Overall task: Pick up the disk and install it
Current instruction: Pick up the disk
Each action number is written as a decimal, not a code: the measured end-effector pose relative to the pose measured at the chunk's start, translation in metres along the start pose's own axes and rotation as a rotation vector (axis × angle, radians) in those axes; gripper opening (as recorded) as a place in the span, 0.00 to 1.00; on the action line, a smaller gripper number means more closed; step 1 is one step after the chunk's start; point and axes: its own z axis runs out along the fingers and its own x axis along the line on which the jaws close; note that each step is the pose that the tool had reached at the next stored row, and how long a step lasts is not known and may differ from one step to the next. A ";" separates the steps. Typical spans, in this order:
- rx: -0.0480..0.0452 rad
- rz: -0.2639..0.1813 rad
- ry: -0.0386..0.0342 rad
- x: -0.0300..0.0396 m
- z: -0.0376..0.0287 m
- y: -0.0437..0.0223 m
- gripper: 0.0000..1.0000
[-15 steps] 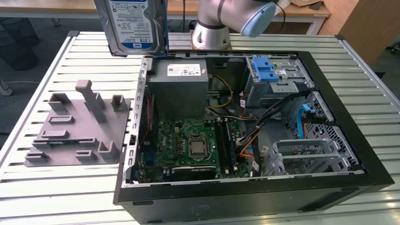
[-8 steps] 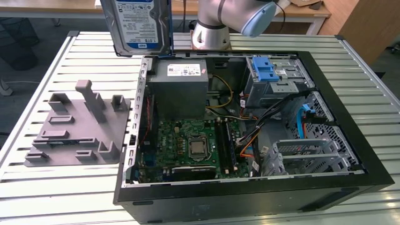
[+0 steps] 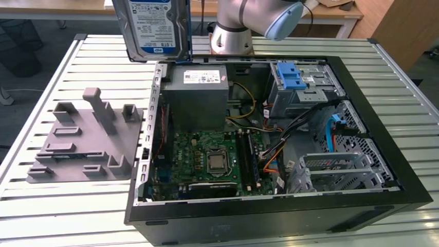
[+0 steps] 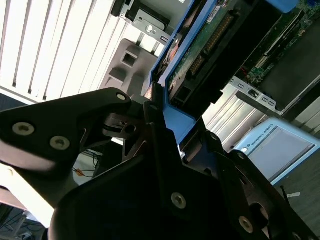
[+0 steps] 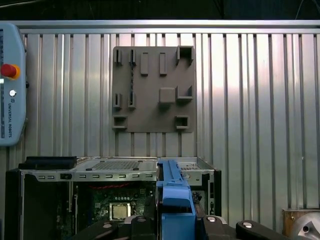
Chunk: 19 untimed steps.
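The disk [image 3: 156, 28] hangs upright high above the table's far side, just beyond the open computer case's [image 3: 274, 212] back left corner, its blue-and-white label facing the exterior camera. In the second wrist view my gripper [image 4: 167, 132] is shut on the disk's [image 4: 197, 52] blue bracket, with the green circuit board side showing. The first wrist view looks straight down along that blue bracket [image 5: 172, 187], clamped by my gripper [image 5: 176, 222], above the case's edge [image 5: 100, 170].
Inside the case sit a grey power-supply box [image 3: 199, 98], a blue-latched drive cage [image 3: 302, 85], a second metal cage [image 3: 343, 170] and the motherboard [image 3: 213, 159]. A grey fixture plate [image 3: 82, 139] lies at the exterior view's left on the slatted table. A pendant [image 5: 10, 85] lies beside it.
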 end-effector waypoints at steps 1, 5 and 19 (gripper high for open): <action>0.0000 0.000 0.0000 0.0000 0.0000 -0.0006 0.36; 0.0001 0.000 0.0000 -0.0001 -0.0001 -0.0068 0.36; 0.0001 0.000 0.0000 0.0025 -0.0003 -0.0118 0.36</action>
